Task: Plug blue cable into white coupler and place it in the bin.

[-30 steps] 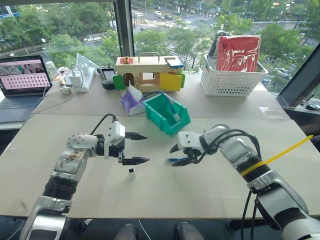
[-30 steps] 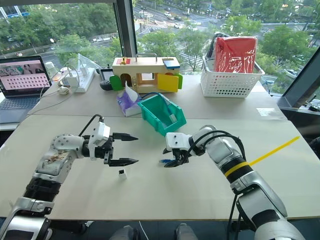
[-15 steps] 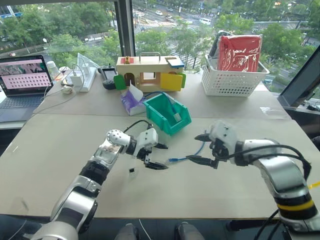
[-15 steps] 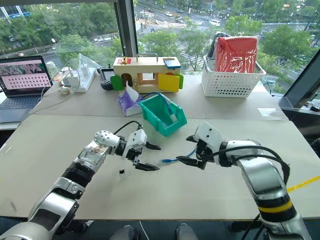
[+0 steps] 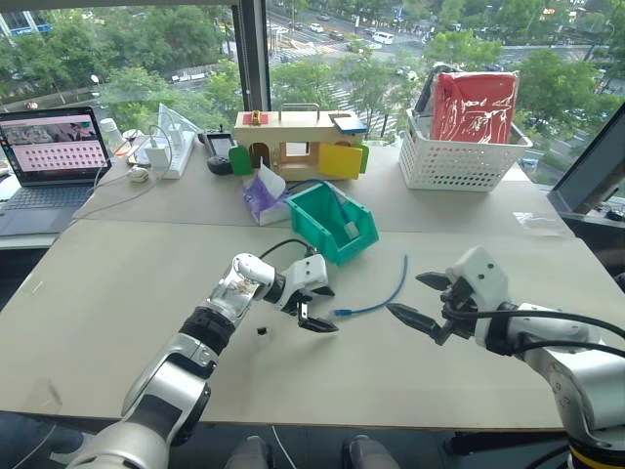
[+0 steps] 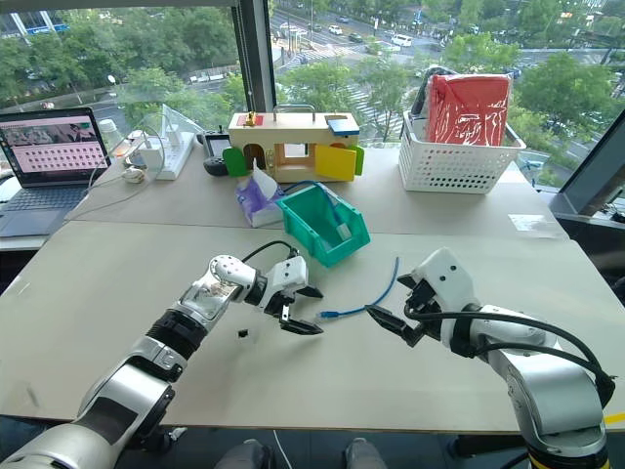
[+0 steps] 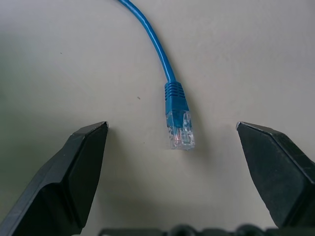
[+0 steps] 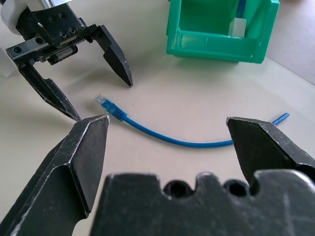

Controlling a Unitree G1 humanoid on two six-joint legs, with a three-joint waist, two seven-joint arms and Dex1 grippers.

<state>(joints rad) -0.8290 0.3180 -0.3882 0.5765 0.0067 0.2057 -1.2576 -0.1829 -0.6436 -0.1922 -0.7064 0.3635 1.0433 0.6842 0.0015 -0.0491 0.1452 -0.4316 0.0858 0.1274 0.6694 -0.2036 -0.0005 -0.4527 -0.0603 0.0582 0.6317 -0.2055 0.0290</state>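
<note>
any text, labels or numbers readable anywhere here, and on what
No text can be read in these pictures.
Laptop screen: a pink page with rows of small marks, too small to read.
Red package in the white basket: no legible print.
Bin, blue cable, wooden toy house: no lettering visible.

Beyond the right end effector's spread fingers, the blue cable point(image 8: 172, 140) lies curved on the bench point(image 8: 147, 64), its plug facing the open left end effector point(image 8: 101, 96), below the bin point(image 8: 216, 44).
</note>
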